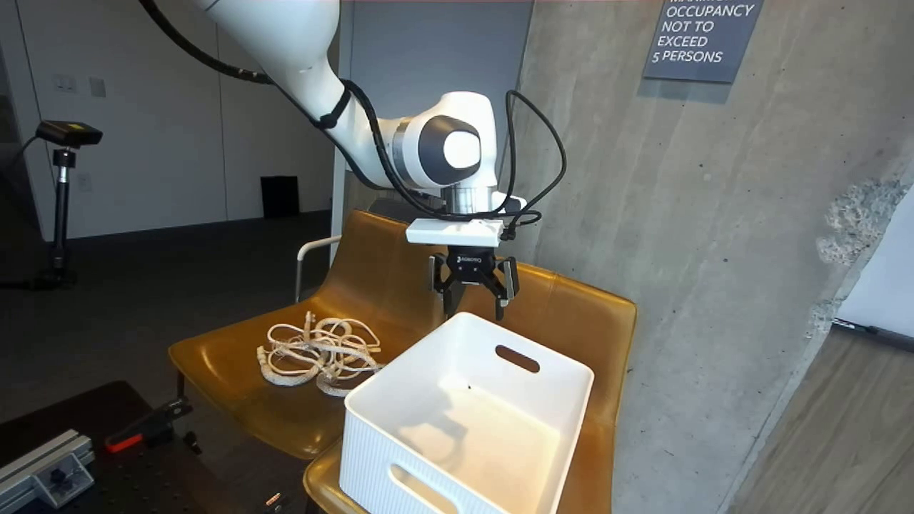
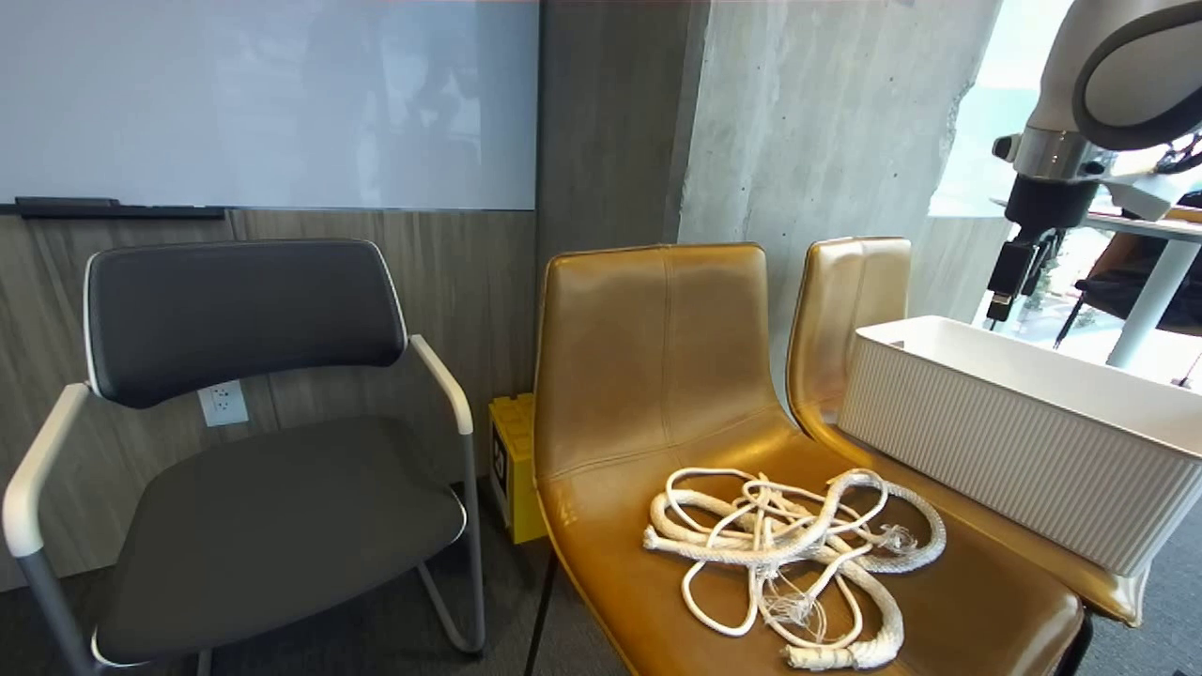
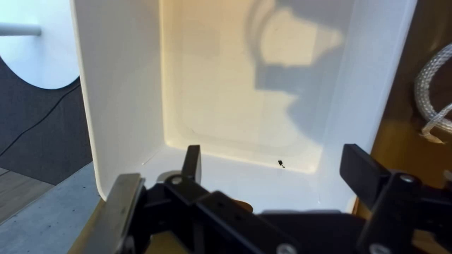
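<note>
While the gripper (image 1: 475, 308) is hanging near a slotted end of a white bin (image 1: 500, 428) in an exterior view, its jaws are standing wide apart. The bin is sitting on a tan chair (image 1: 603, 321), and a tangle of white rope (image 1: 321, 355) is lying just beside it on the neighbouring seat (image 1: 235, 371).

In an exterior view, a dark grey chair (image 2: 291, 535) is standing apart from the neighbouring seat, and a yellow box (image 2: 528, 469) is showing between them. The rope is showing frayed tufts, and the bin's ribbed side is facing the camera.

In the wrist view, the bin's end wall is showing between the spread fingers (image 3: 363, 173). A shadow (image 3: 312, 98) is crossing the bin's floor, a dark speck (image 3: 280, 163) is sitting near the foot of that wall, and some rope is curving along the right edge.
</note>
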Motion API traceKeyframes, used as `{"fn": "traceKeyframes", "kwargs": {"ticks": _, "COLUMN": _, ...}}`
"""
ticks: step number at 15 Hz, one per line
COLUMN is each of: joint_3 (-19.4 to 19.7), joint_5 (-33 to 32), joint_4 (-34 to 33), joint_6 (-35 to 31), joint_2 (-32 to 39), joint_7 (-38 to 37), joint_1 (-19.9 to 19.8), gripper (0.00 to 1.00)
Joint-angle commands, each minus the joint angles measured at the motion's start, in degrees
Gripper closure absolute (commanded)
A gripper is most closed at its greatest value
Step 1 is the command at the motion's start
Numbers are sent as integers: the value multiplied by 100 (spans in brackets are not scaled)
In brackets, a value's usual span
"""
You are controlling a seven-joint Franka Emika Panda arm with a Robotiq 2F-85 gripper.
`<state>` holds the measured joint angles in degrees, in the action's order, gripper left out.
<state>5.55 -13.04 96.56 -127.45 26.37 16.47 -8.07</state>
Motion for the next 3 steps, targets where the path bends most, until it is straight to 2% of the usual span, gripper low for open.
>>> {"fn": "traceKeyframes", "kwargs": {"ticks": 1, "joint_3": -13, "joint_5": -3, "joint_4": -13, "joint_6": 17, "joint_2": 1, "joint_7": 2, "joint_1": -12, "gripper": 0}}
{"fn": "traceKeyframes", "kwargs": {"ticks": 3, "joint_3": -13, "joint_5": -3, "joint_4": -13, "joint_6": 17, "joint_2": 1, "joint_7": 1, "joint_1": -12, "gripper": 0}}
